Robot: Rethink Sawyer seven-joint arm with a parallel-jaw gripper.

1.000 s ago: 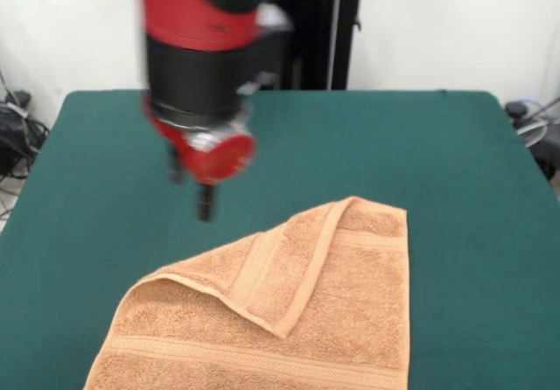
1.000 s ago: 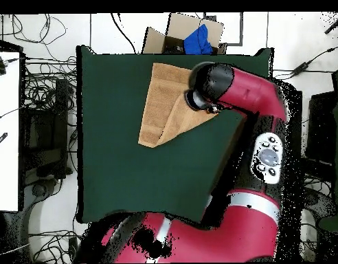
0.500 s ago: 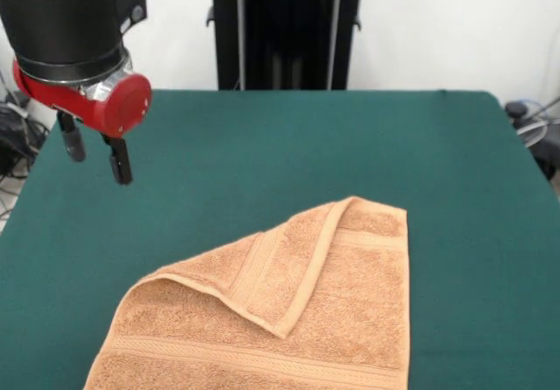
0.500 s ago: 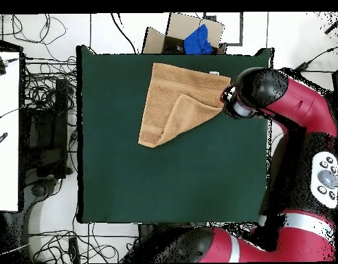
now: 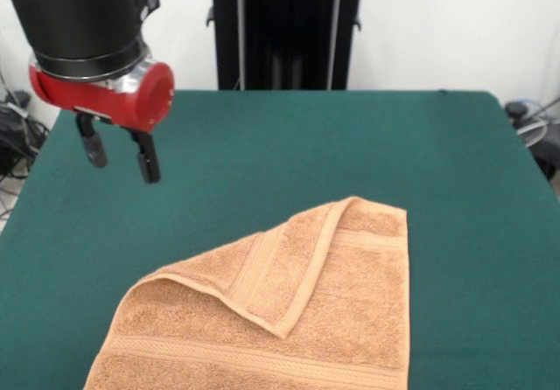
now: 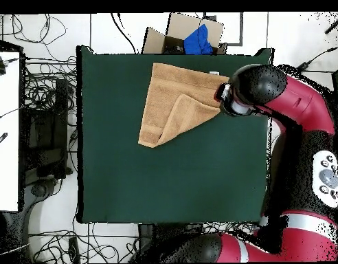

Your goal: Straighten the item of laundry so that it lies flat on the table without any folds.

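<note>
In the front view the tool (image 5: 119,156) hangs from the red and black arm at the picture's upper left, above the worktop (image 5: 350,145) and clear of it, its two dark fingers (image 5: 148,158) spread apart with nothing between them. The item of laundry (image 5: 289,311) lies on the worktop's near side, well apart from the tool, and runs out of the picture at the bottom edge. It is not flat: one corner is folded over onto the rest, making a triangular flap whose banded edge runs diagonally down to a point near the towel's middle. The part under the flap looks rough and looped, with a woven band near the bottom. In the overhead view the item of laundry (image 6: 173,103) sits against the worktop's (image 6: 130,179) top edge, with a small white tag at that edge, and the folded flap reaches down and left to a point. The arm's dark wrist covers the tool here, just beside the towel's right corner at the worktop's right side. A cardboard box (image 6: 173,33) holding something blue stands on the floor beyond the top edge.
</note>
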